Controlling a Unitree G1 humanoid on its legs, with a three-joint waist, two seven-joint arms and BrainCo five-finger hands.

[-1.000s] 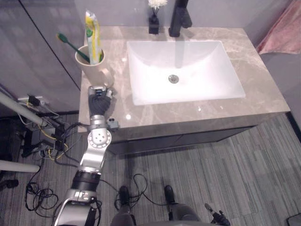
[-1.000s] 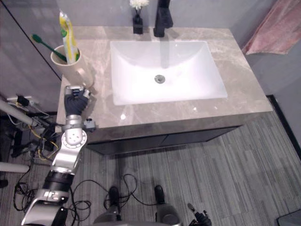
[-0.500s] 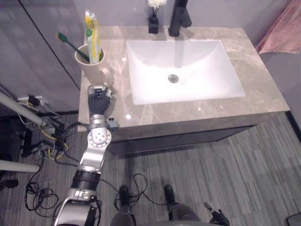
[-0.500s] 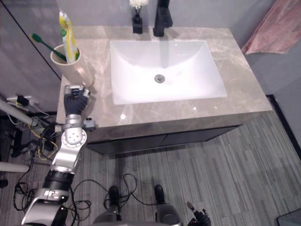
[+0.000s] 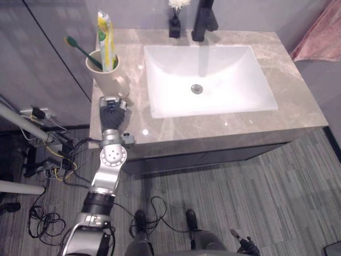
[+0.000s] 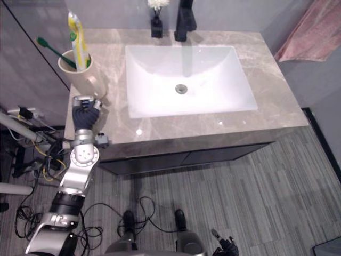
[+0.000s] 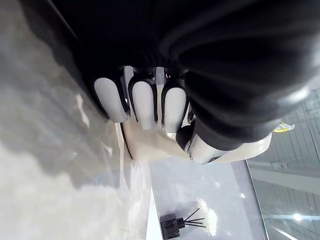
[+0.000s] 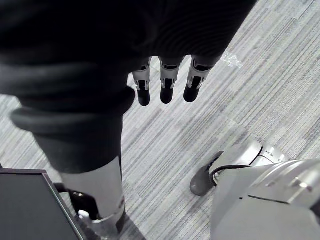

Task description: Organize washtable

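Observation:
A beige cup (image 5: 109, 80) stands at the left end of the marble washtable (image 5: 298, 104); a green toothbrush (image 5: 80, 49) and a yellow toothpaste tube (image 5: 105, 37) stick up out of it. My left hand (image 5: 111, 113) rests on the counter just in front of the cup. In the left wrist view its fingers (image 7: 146, 102) curl against the cup's lower side (image 7: 155, 147), and the thumb lies on the cup wall. My right hand (image 8: 165, 82) hangs low over the floor, fingers straight and holding nothing.
A white sink (image 5: 154, 109) fills the middle of the counter, with a black faucet (image 5: 203, 18) behind it. A small black vase with a white flower (image 5: 175, 21) stands left of the faucet. A pink towel (image 5: 319, 34) hangs at far right. Striped grey floor lies below.

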